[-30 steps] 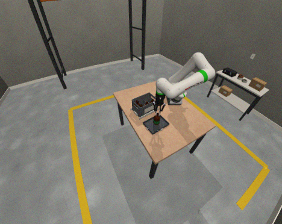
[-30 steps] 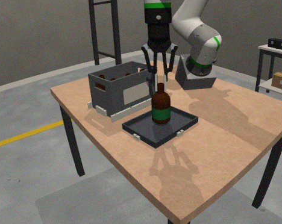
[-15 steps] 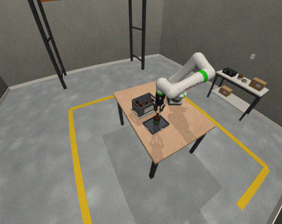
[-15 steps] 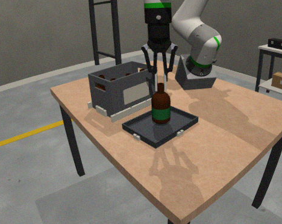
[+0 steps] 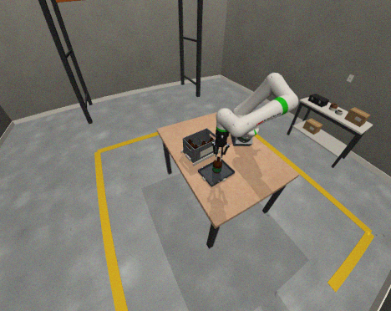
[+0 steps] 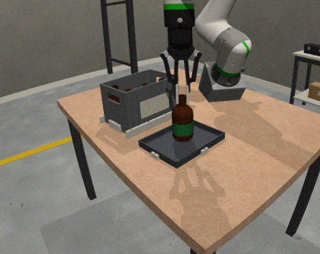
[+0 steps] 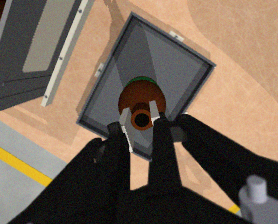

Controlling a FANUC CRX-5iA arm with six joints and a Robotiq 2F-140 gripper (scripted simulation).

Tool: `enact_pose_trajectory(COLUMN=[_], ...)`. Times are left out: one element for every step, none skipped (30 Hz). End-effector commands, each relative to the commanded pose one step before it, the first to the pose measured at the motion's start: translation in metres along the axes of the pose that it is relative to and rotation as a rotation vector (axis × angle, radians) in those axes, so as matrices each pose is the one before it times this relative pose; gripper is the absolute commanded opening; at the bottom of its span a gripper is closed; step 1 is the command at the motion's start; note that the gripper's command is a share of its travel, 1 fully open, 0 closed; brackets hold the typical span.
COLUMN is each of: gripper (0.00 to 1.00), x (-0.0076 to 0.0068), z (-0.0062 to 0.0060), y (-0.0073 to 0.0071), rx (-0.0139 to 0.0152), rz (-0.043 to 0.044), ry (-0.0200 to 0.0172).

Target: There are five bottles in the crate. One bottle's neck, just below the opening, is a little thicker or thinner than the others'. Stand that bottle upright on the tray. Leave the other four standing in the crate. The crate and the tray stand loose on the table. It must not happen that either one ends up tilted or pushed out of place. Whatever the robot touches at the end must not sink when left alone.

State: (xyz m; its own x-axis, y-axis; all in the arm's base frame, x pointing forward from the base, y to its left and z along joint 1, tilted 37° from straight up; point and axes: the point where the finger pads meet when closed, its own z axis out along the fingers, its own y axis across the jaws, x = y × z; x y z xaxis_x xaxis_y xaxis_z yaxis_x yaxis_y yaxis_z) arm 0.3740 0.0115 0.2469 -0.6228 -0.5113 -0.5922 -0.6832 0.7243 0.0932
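A brown bottle with a green label [image 5: 217, 167] [image 6: 182, 119] [image 7: 142, 95] is upright at the middle of the dark tray [image 5: 207, 177] [image 6: 158, 152] [image 7: 103, 80]. Its base appears to rest on the tray floor. My gripper [image 5: 218, 157] [image 6: 182, 100] [image 7: 142, 114] points straight down and is shut on this bottle's neck, one finger on each side just below the opening. The grey crate [image 5: 193, 150] [image 6: 115, 108] [image 7: 15, 45] stands beside the tray. Brown bottle tops show inside it in the top and exterior views; its walls hide the rest.
Pale strips [image 6: 149, 125] [image 7: 62, 57] run along the crate's foot. Small pale clips [image 6: 155, 155] [image 7: 176, 36] sit at the tray's edges. The arm's grey base [image 6: 221, 89] stands on the table [image 5: 256, 179] [image 6: 250, 173] behind the tray. A side table with boxes is farther off.
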Motion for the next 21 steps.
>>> enact_pose_trajectory(gripper=[0.10,0.10,0.10,0.10,0.10,0.10,0.10,0.10,0.10,0.10,0.10,0.10,0.10,0.10,0.10,0.10,0.10,0.10,0.10,0.10,0.10], x=[-0.00019,0.00000,0.00000,0.00000,0.00000,0.00000,0.00000,0.00000,0.00000,-0.00001,-0.00001,-0.00001,-0.00001,0.00000,0.00000,-0.00001,-0.00001,-0.00001,-0.00001,0.00000,-0.00001], z=[0.00002,0.00029,0.00031,0.00033,0.00035,0.00037,0.00039,0.00040,0.00042,0.00044,0.00045,0.00046,0.00047,0.00000,0.00000,0.00048,0.00048,0.00049,0.00049,0.00050,0.00050], y=[-0.00040,0.00000,0.00000,0.00000,0.00000,0.00000,0.00000,0.00000,0.00000,-0.00001,-0.00001,-0.00001,-0.00001,0.00000,0.00000,0.00000,0.00000,0.00000,0.00000,0.00000,0.00000], rx=[0.00129,0.00000,0.00000,0.00000,0.00000,0.00000,0.00000,0.00000,0.00000,0.00000,0.00000,0.00000,0.00000,0.00000,0.00000,0.00000,0.00000,0.00000,0.00000,0.00000,0.00000], rz=[-0.00038,0.00000,0.00000,0.00000,0.00000,0.00000,0.00000,0.00000,0.00000,0.00000,0.00000,0.00000,0.00000,0.00000,0.00000,0.00000,0.00000,0.00000,0.00000,0.00000,0.00000], ry=[-0.00034,0.00000,0.00000,0.00000,0.00000,0.00000,0.00000,0.00000,0.00000,0.00000,0.00000,0.00000,0.00000,0.00000,0.00000,0.00000,0.00000,0.00000,0.00000,0.00000,0.00000])
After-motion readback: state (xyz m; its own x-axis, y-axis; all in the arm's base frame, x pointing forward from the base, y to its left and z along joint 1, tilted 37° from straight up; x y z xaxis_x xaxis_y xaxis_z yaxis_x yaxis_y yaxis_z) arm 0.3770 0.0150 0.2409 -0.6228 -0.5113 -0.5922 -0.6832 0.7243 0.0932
